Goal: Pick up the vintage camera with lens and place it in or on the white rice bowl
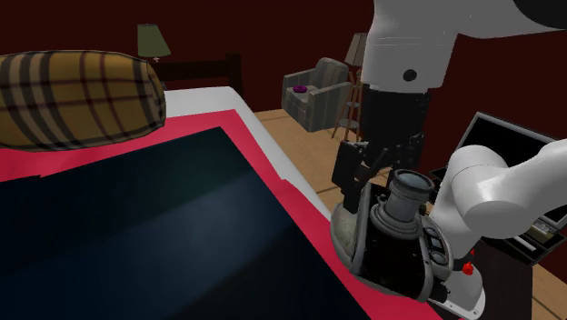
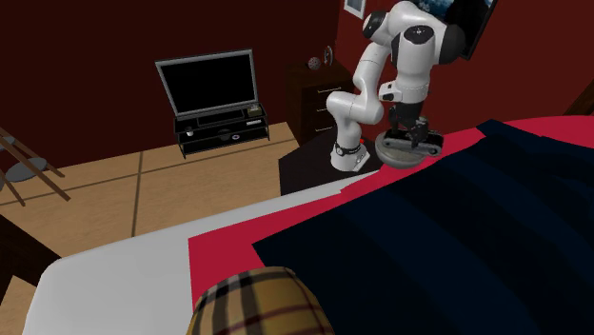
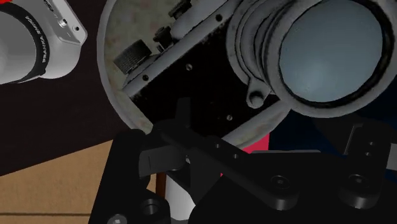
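Gripper (image 3: 270, 130) fingers spread, nothing pinched, hanging just above the camera (image 3: 210, 63). The camera lies in the bowl (image 3: 111, 83) with its lens facing up toward the hand. The bowl sits on the red bed cover (image 1: 273, 173), at the corner beside the robot base (image 1: 463, 291). The arm (image 1: 409, 45) is folded and its forearm points straight down. A white arm link (image 3: 32, 38) reads "FRANKA EMIKA". Plaid pillow (image 1: 77, 95) at the far end.

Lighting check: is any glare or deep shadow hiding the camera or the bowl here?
Shoulder view: the room is dim, a soft pale sheen lies on the dark blue blanket, and the camera looks dark inside the bowl but is readable. Wrist view: the lens glass is evenly grey-blue with no hot spot, and the bowl's rim is lit. Second exterior view: dim overall, no glare.
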`<state>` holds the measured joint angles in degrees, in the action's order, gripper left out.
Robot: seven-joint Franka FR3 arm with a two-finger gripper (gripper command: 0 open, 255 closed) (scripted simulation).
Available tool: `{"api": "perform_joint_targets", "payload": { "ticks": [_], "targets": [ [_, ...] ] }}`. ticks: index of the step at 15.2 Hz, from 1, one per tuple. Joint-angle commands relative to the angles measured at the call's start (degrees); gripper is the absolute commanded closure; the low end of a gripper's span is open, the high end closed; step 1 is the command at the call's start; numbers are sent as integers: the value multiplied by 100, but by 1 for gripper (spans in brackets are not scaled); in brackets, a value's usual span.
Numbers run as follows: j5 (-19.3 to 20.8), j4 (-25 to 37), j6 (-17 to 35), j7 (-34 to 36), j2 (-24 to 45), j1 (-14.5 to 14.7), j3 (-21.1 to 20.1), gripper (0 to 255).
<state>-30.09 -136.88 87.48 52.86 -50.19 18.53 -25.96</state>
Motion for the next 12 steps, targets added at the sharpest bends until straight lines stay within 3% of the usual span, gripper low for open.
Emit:
{"api": "perform_joint_targets", "payload": {
  "ticks": [1, 5, 12],
  "targets": [
    [13, 2, -145, 38, -66, 36, 31, 0],
    [258, 807, -714, 111, 199, -59, 296, 0],
    [259, 807, -714, 111, 199, -59, 296, 0]
  ]
}}
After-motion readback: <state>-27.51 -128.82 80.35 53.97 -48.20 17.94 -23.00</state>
